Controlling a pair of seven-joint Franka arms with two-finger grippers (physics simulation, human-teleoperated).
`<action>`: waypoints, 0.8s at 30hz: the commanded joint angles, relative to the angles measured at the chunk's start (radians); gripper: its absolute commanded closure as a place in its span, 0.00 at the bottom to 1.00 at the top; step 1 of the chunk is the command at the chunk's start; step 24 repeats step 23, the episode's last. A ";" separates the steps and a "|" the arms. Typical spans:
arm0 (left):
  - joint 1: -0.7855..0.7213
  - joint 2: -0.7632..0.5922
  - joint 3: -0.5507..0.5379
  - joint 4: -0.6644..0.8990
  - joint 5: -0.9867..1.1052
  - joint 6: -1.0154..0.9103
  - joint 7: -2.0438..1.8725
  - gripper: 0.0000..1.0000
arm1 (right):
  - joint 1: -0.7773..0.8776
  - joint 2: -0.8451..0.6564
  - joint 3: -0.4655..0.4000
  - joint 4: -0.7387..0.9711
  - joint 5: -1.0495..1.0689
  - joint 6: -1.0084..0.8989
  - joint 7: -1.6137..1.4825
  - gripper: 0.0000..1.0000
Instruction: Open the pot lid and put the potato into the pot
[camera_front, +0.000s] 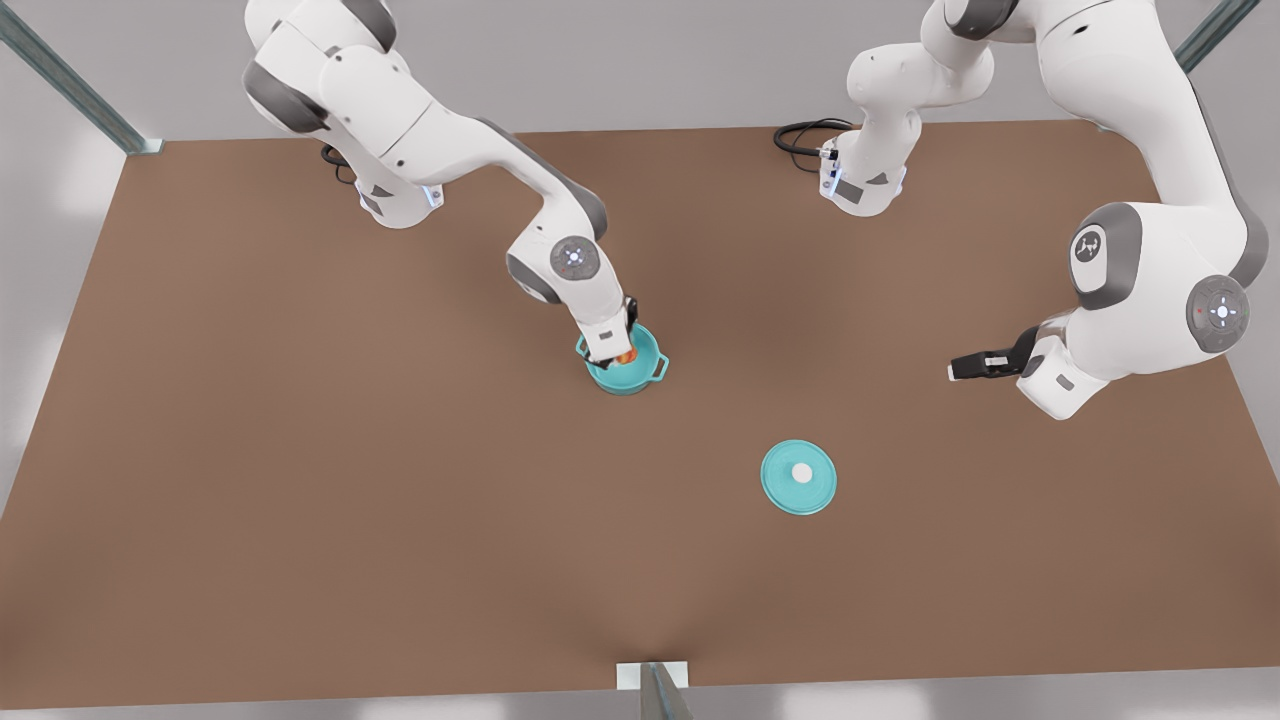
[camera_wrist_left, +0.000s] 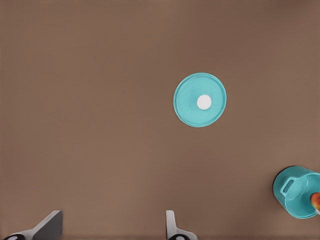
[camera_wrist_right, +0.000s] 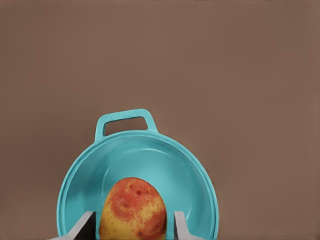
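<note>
The teal pot (camera_front: 640, 378) (camera_wrist_right: 145, 152) stands uncovered near the table's middle, two loop handles showing. My right gripper (camera_front: 616, 354) (camera_wrist_right: 134, 226), on the arm at the front view's left, reaches down into the pot's mouth, open around the yellow and orange-red potato (camera_front: 627, 357) (camera_wrist_right: 132, 207), which is inside the pot. The pot lid (camera_front: 798, 477) (camera_wrist_left: 200, 100) lies flat on the table with its white knob up, toward the front view's right of the pot. My left gripper (camera_front: 957, 370) (camera_wrist_left: 112, 227) hovers open and empty, farther right above the table. The pot (camera_wrist_left: 296, 192) with the potato (camera_wrist_left: 316, 200) also appears in the left wrist view.
The brown table (camera_front: 300, 480) stretches wide around pot and lid. A black cable (camera_front: 805, 135) coils by the arm base at the back. Metal frame posts stand at the corners and at the front edge (camera_front: 655, 690).
</note>
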 joint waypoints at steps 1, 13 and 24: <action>0.000 -0.001 0.000 0.000 0.001 -0.001 0.001 0.00 | -0.001 0.001 -0.001 0.012 -0.004 -0.003 0.265 0.00; 0.000 0.000 -0.003 0.003 -0.001 -0.001 -0.006 0.00 | -0.733 -0.225 -0.048 0.308 -0.020 -0.557 -0.160 0.00; -0.015 0.000 -0.005 0.013 0.002 0.001 -0.002 0.00 | -0.722 -0.220 -0.019 0.296 -0.018 -0.626 -0.080 0.00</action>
